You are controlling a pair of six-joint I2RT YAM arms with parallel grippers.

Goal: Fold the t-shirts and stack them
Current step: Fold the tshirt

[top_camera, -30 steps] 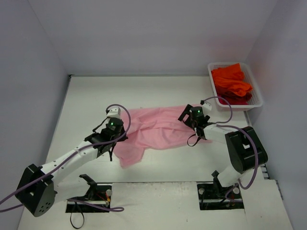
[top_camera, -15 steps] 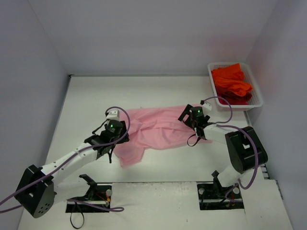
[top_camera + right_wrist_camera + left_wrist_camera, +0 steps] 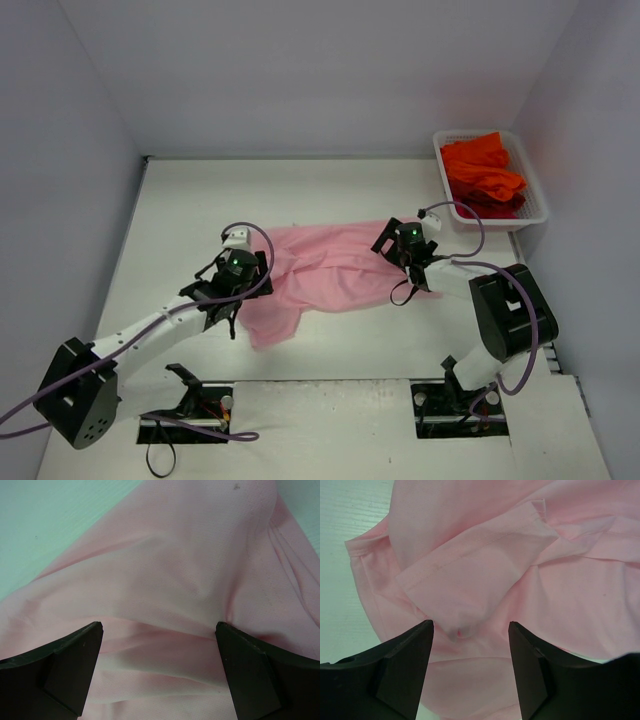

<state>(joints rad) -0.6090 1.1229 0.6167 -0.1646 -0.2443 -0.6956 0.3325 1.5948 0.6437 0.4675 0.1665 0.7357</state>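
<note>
A light pink t-shirt [image 3: 325, 270] lies crumpled and partly spread in the middle of the table. My left gripper [image 3: 250, 282] hovers over its left side. In the left wrist view this gripper [image 3: 470, 630] is open, with a folded sleeve hem [image 3: 470, 560] and a small pucker of cloth lying loose between the fingers. My right gripper [image 3: 398, 252] is over the shirt's right edge. Seen from the right wrist, it [image 3: 159, 627] stands wide open above soft pink folds [image 3: 190, 580], holding nothing. Bright orange-red t-shirts [image 3: 483, 172] are piled in the basket at the back right.
The white mesh basket [image 3: 540, 208] stands against the right wall at the back. Walls close in the table on the left, back and right. Bare white table [image 3: 200, 200] surrounds the pink shirt. Purple cables loop off both wrists.
My left gripper has opened above the pink cloth, and shifted slightly. The right gripper and the shirt's right side have not moved.
</note>
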